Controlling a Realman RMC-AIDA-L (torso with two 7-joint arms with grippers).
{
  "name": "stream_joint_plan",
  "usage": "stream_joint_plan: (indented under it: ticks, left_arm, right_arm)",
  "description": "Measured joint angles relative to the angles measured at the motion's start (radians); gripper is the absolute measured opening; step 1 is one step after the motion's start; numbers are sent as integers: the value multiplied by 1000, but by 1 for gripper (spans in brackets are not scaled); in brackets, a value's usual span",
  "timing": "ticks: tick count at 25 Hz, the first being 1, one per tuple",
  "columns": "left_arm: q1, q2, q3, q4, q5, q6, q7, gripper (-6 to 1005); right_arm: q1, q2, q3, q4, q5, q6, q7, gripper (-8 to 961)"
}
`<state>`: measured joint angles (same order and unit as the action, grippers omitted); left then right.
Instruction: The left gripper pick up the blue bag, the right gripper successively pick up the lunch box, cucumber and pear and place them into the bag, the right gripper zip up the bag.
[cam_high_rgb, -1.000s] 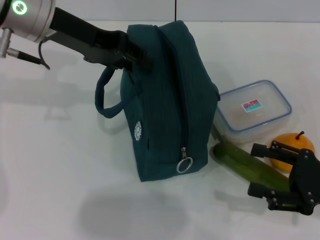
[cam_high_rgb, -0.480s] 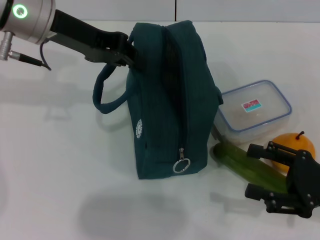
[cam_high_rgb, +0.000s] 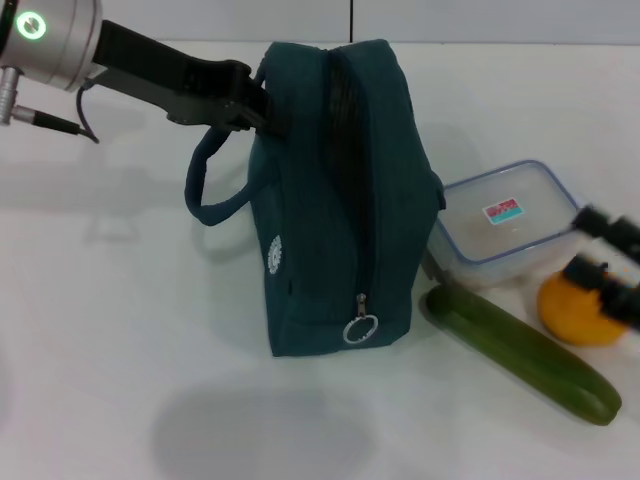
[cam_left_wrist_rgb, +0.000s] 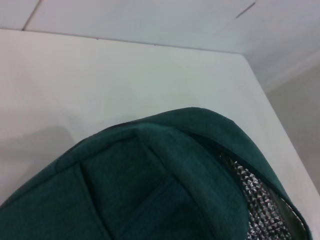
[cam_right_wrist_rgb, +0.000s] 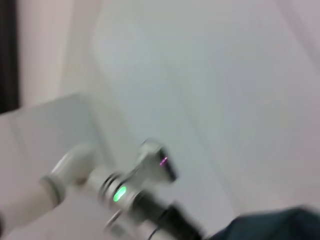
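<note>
Gripping the far upper edge of the blue bag (cam_high_rgb: 335, 200), the left tool (cam_high_rgb: 250, 105) is clenched on the fabric and holds the bag upright on the white counter (cam_high_rgb: 120, 330). The bag is of dark teal cloth, boxy with rounded corners, with a loop handle (cam_high_rgb: 205, 185) hanging at its left side and a zip with a metal ring pull (cam_high_rgb: 360, 328) on its near end. The top is open; the left wrist view shows a silver quilted lining (cam_left_wrist_rgb: 255, 200) inside.

The right tool (cam_high_rgb: 612, 262) is at the right edge of the head view, blurred, just over the pear (cam_high_rgb: 580, 310); its fingers stand open. The pear is round, smooth and orange-yellow. The lunch box (cam_high_rgb: 505, 225), clear plastic with a blue-rimmed lid, stands just right of the bag. The cucumber (cam_high_rgb: 520, 352), long and dark green, lies slanted in front of the box, near the bag's lower corner.
</note>
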<state>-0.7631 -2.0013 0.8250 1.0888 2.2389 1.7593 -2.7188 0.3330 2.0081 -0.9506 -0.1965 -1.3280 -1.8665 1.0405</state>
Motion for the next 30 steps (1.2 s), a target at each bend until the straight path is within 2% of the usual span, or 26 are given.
stream_joint_plan:
  ticks: [9,16,23,30]
  left_arm:
    - [12,5,-14,-3,-47,1,1,66]
    - [13,7,-22,-7,-60,4,1,66]
    - [14,2,-16,-7,-61,5,9,66]
    - [24,-1,-15,-7,-60,7,32,66]
  right_arm:
    - [-54,1,277,147,74,10,52,838]
    - [-57,3,425,219,75,204,162,838]
    - [-7,9,452,267,77,366,239,838]
    - [45,11,453,260,76,474,390,838]
